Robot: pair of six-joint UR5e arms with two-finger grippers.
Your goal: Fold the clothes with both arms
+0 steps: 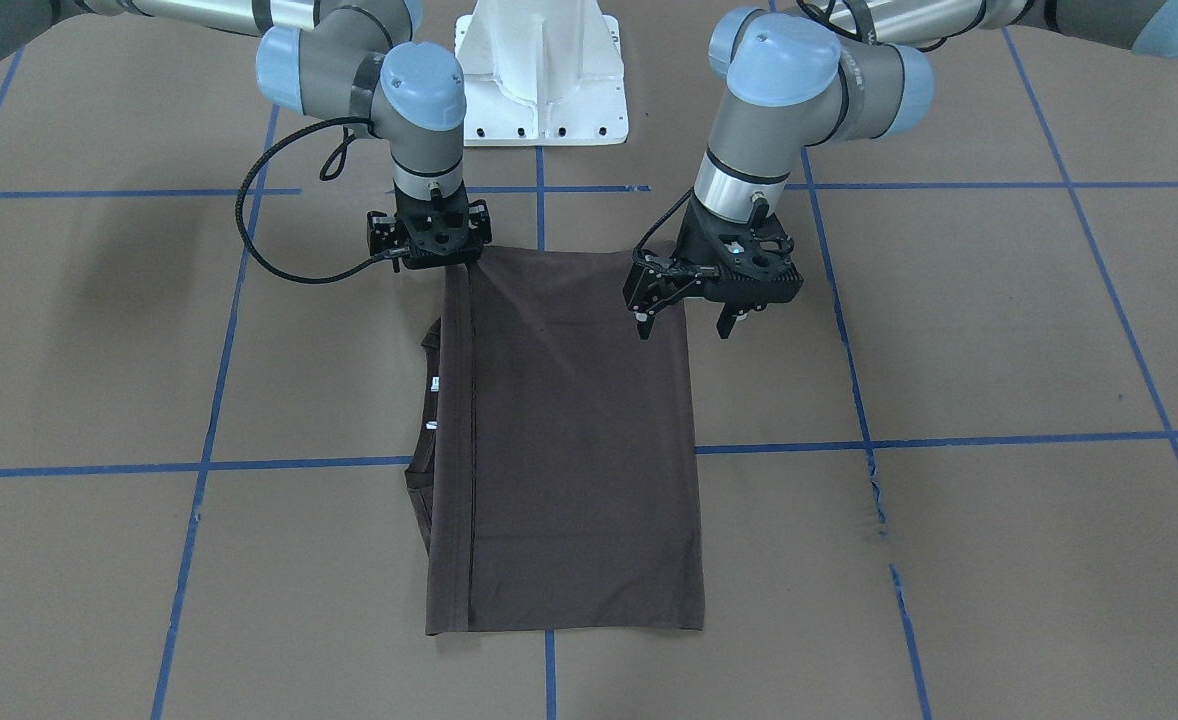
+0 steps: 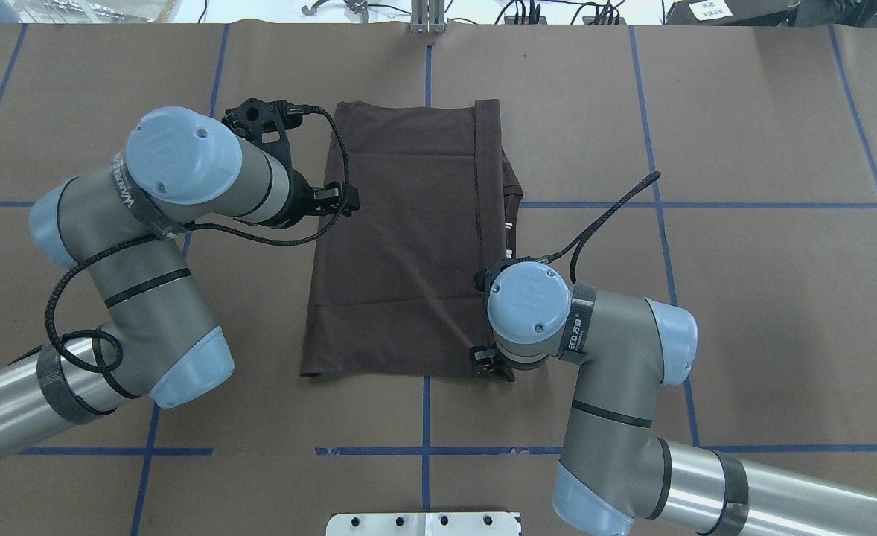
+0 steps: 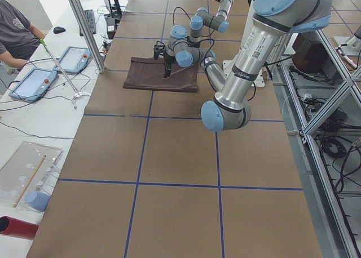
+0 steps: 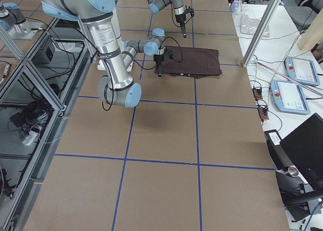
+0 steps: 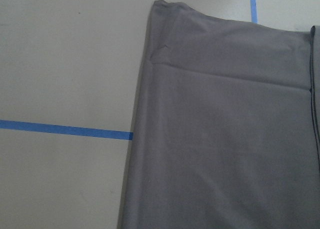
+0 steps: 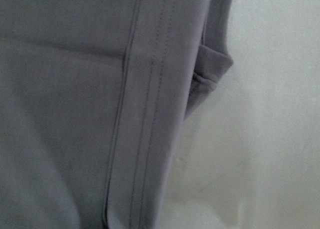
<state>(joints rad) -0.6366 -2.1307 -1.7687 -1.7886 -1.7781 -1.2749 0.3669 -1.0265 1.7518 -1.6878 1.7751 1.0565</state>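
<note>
Shirt (image 1: 569, 450): flat on the table (image 1: 949, 330), folded into a long strip, with a sleeve (image 1: 419, 495) poking out on my right side.
Left claw (image 1: 682, 328): fingers spread, holding nothing, hanging high over the strip's left edge.
Right claw (image 1: 432, 250): low at the near right corner. It is open.
Risk, layers: if I pinch only the top layer there, the stack would likely peel apart on lifting.
Risk, skew: if my left claw lands just off the edge it misses, and a one-sided pull drags the strip crooked.
Risk, sleeve: it may slide further out.
</note>
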